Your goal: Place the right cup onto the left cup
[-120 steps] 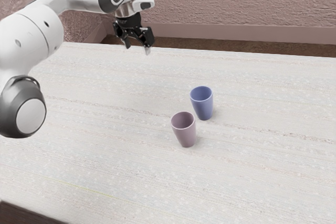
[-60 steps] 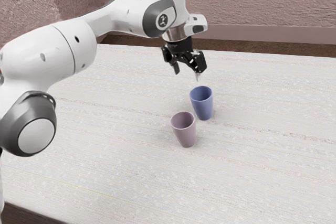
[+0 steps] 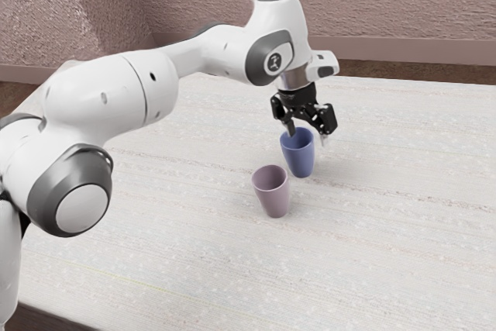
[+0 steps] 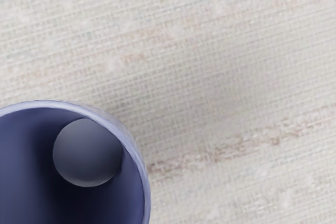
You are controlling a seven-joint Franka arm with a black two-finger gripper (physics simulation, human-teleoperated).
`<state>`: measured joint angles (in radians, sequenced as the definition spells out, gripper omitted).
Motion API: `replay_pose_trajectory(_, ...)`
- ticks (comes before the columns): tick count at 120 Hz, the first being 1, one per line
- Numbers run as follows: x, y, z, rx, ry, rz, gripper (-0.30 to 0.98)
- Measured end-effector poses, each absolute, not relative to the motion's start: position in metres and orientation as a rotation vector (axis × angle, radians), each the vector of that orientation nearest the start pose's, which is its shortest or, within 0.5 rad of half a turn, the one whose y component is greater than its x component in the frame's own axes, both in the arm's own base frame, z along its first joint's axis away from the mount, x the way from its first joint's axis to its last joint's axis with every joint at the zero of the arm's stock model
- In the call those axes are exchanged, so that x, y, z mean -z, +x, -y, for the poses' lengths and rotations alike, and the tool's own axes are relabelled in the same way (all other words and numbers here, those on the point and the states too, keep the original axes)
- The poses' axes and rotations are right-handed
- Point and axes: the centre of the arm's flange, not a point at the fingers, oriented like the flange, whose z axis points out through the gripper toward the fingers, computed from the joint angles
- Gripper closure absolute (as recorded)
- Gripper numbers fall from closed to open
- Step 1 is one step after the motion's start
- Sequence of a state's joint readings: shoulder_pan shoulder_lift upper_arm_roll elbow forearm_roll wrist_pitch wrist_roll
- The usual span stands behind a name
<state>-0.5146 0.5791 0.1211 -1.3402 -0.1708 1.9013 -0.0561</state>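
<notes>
My gripper (image 3: 308,132) is open in the exterior view, its fingers apart and pointing down, over or just behind the rim of the blue cup (image 3: 300,157). That cup stands upright on the table; whether a finger touches its rim I cannot tell. A pinkish-mauve cup (image 3: 273,194) stands upright close by, nearer the exterior view's camera and slightly toward its left. The wrist view looks down into the blue cup (image 4: 87,153), with its round bottom visible inside.
The pale, streaked table (image 3: 387,246) extends around both cups. A textured wall (image 3: 403,5) rises behind its far edge. The arm reaches over the table from the exterior view's left.
My hand has travelled toward the exterior view's right and closer to its camera, coming lower, from beyond the table's far edge to the blue cup. Both cups have kept their places.
</notes>
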Motion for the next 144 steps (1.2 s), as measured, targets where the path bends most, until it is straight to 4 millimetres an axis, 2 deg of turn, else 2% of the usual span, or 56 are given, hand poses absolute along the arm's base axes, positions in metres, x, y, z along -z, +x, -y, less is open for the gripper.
replay_pose_trajectory(16,-0.38,0.659,0.3,-0.062,-3.192,-0.452,0.02)
replay_pose_trajectory(36,-0.375,0.67,0.302,-0.037,-3.193,-0.433,0.02)
replay_pose_trajectory(68,-0.353,0.672,0.307,-0.075,-3.189,-0.416,0.03)
replay_pose_trajectory(80,-0.348,0.672,0.307,-0.087,-3.187,-0.408,0.15)
replay_pose_trajectory(97,-0.345,0.671,0.305,-0.096,-3.187,-0.392,0.46)
replay_pose_trajectory(108,-0.345,0.671,0.304,-0.096,-3.188,-0.383,0.59)
replay_pose_trajectory(123,-0.347,0.672,0.301,-0.094,-3.187,-0.371,0.69)
replay_pose_trajectory(144,-0.34,0.67,0.297,-0.121,-3.187,-0.349,0.76)
